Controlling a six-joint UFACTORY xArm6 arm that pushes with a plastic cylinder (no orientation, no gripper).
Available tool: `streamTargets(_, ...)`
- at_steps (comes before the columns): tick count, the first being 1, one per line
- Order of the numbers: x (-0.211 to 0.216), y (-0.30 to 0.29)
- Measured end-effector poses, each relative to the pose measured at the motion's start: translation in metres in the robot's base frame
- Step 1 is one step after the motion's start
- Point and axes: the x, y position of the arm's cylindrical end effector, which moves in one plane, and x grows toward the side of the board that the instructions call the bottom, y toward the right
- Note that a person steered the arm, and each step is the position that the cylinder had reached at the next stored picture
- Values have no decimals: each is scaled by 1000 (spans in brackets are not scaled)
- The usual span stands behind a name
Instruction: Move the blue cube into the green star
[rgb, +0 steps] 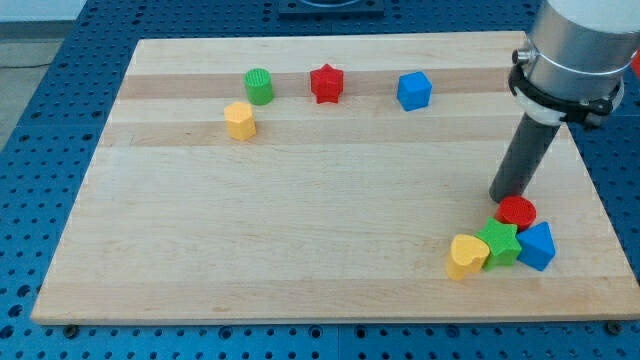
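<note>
The blue cube (414, 90) sits near the view's top, right of centre, on the wooden board (300, 220). The green star (499, 243) lies at the view's lower right, packed between a yellow heart (466, 255) on its left, a red cylinder (517, 211) above it and a second blue block (537, 246) on its right. My tip (501, 196) rests on the board just above and left of the red cylinder, close to it, far below and right of the blue cube.
A red star (327, 83), a green cylinder (259, 86) and a yellow hexagonal block (240, 120) stand in the view's upper left part. The board's right edge (600, 200) runs close to the lower-right cluster.
</note>
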Motion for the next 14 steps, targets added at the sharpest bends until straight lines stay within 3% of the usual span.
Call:
streamTargets(1,-35,9)
streamTargets(3,-160,11)
streamTargets(4,-205,-40)
streamTargets(5,-217,-83)
streamTargets(8,-158,-67)
streamTargets(11,-54,-67)
streamTargets(14,-4,-80)
